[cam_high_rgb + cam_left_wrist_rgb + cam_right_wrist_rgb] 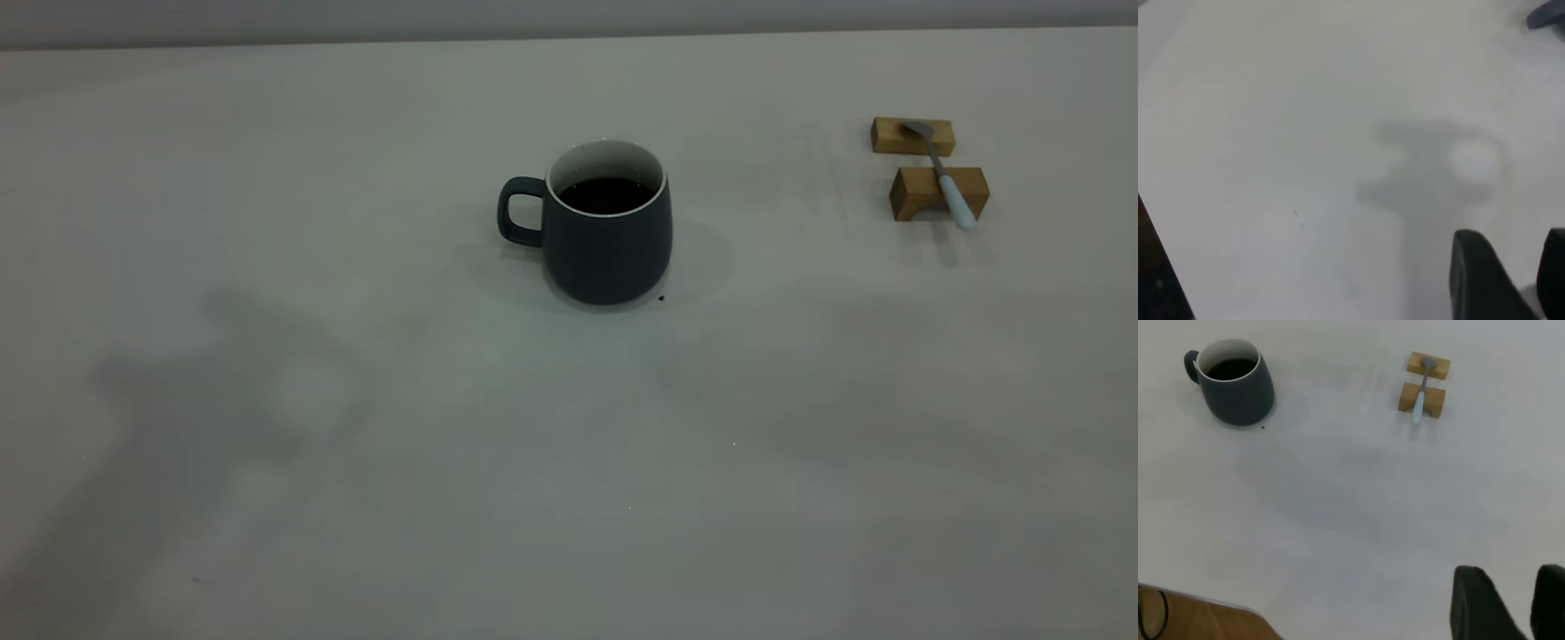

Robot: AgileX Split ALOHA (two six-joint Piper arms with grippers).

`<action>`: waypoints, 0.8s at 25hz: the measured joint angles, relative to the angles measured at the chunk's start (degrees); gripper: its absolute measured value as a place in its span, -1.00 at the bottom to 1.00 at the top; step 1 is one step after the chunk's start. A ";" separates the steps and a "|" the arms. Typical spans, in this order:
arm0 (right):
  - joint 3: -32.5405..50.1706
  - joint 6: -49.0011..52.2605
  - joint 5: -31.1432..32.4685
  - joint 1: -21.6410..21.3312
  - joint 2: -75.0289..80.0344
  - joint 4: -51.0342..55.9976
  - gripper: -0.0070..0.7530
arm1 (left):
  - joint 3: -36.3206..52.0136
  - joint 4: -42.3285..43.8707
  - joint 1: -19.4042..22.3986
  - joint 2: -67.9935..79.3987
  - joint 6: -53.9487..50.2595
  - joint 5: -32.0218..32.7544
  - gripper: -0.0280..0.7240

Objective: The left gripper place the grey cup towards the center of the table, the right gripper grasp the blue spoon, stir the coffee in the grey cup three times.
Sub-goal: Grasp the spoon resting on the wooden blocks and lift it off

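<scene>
Cup with coffee sits mid-tabletop; we judge placing done. Spoon at 2 o'clock across blocks. Right pincer apart, empty, next reaches spoon. Left pincer apart, moving.

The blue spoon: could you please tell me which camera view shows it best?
The exterior view shows the blue spoon best: its grey bowl rests on the far wooden block and its pale handle crosses the near wooden block. The right wrist view shows the same arrangement, only smaller. The left wrist view does not show the spoon.
</scene>
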 joint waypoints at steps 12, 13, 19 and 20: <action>0.00 0.00 0.00 0.00 0.00 0.00 -0.35 | 37.31 -5.21 12.15 -37.15 -9.76 0.00 -0.18; 0.00 0.00 0.00 0.00 0.00 0.00 -0.35 | 40.00 -5.26 14.61 -40.67 -9.36 0.00 -0.18; 0.00 0.00 0.00 0.00 0.00 0.00 -0.35 | 49.33 -6.68 22.09 -58.46 -6.79 -0.32 -0.18; 0.00 0.00 0.00 0.00 0.00 0.00 -0.35 | 50.22 -6.99 22.53 -61.04 -6.68 -0.32 -0.18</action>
